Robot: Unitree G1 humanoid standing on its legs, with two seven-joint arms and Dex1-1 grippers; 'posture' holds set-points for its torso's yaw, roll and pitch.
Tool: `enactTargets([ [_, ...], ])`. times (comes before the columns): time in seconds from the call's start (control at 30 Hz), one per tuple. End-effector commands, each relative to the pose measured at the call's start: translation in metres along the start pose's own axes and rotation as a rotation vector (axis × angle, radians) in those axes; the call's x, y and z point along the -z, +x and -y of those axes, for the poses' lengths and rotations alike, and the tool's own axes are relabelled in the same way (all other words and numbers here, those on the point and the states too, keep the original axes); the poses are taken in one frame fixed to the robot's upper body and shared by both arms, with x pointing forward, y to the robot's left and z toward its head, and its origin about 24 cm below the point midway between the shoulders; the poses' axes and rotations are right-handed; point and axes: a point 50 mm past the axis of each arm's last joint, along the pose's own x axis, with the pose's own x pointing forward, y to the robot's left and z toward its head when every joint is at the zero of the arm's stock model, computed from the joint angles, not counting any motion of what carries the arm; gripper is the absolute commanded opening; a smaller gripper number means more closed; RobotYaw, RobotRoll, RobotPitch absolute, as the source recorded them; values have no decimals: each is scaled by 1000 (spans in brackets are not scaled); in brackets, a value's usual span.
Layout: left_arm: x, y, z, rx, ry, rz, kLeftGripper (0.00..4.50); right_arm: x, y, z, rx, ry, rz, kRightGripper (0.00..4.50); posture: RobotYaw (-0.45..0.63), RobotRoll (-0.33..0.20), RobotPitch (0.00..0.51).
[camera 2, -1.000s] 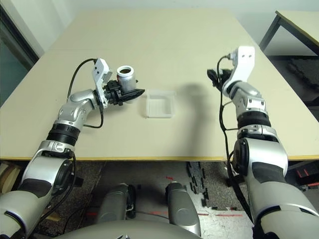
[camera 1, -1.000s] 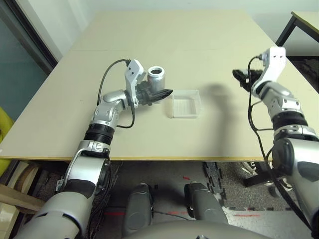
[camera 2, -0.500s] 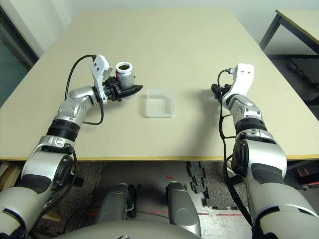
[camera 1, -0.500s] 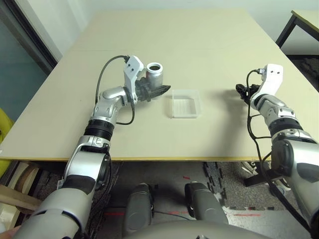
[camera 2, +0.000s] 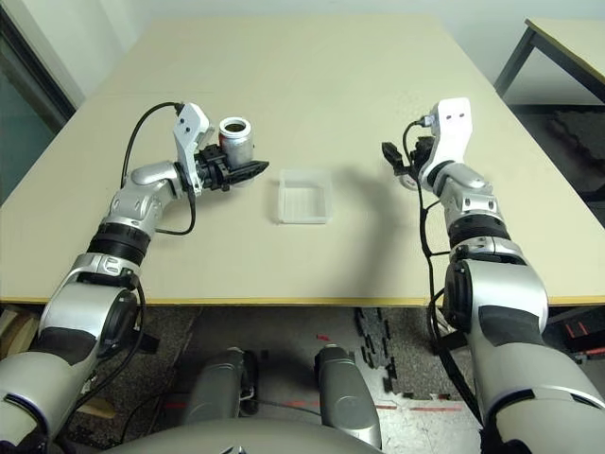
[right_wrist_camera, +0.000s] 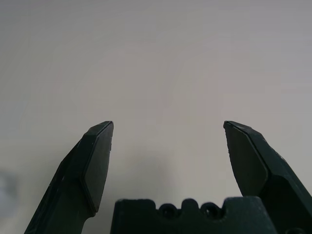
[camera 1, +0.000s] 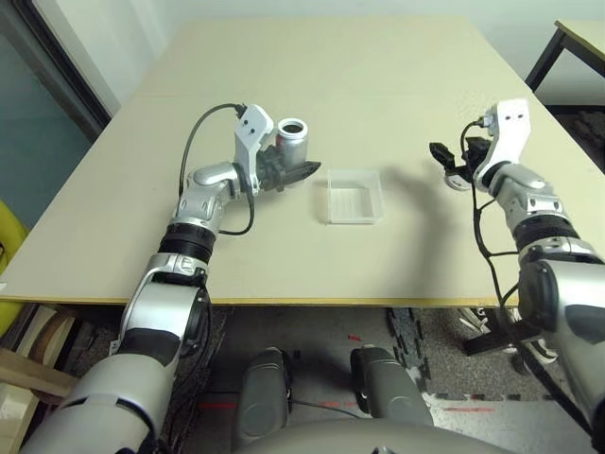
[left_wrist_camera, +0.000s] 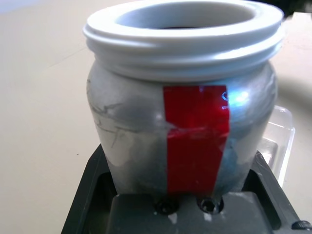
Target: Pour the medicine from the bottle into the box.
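Observation:
The bottle [camera 1: 293, 140] is silver-grey with a red label [left_wrist_camera: 195, 141]. It stands upright with its cap off, and my left gripper [camera 1: 304, 171] is shut on it just above the table. The wide open mouth [left_wrist_camera: 185, 17] faces up, and the medicine is hidden inside. The box [camera 1: 354, 196], a shallow clear square tray, lies flat on the table right of the bottle, a short gap away. Far to the right, my right gripper [camera 1: 442, 159] hovers above the table, open, with nothing between its fingertips [right_wrist_camera: 97, 146].
The pale tabletop [camera 1: 378, 76] stretches far back and to both sides. A small grey cap [camera 1: 458, 181] seems to lie under my right gripper. The front edge of the table [camera 1: 312, 301] runs below the box. A dark-legged second table [camera 1: 577, 43] stands at the far right.
My right gripper has opened. It dipped to the table half a second ago and has since lifted. The left gripper with the bottle has shifted slightly back and left.

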Motion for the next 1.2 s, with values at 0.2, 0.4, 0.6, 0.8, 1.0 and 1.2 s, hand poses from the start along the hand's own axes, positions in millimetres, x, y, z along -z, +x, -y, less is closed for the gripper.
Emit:
enactTargets([
  [0.2,-8,2,-4,-3,32,-7,2695,-23,-17,-14,-392,-88,-13,4500,-205,0,57],
  [0.4,-8,2,-4,1,34,-9,2695,-18,-36,-25,-592,-152,-120,4500,-211,0,62],
  [0.6,-9,3,-5,3,36,-12,2695,-11,-45,-37,-714,-195,-209,4500,-213,0,68],
  [0.8,-9,2,-5,4,37,-14,2695,-7,-47,-39,-743,-189,-222,4500,-212,0,70],
  [1.0,-11,4,-8,-17,98,-63,2695,-5,-46,-40,-736,-182,-212,4500,-211,0,64],
  [1.2,-27,11,-22,-148,205,-171,2695,-2,-43,-42,-724,-174,-202,4500,-213,0,53],
])
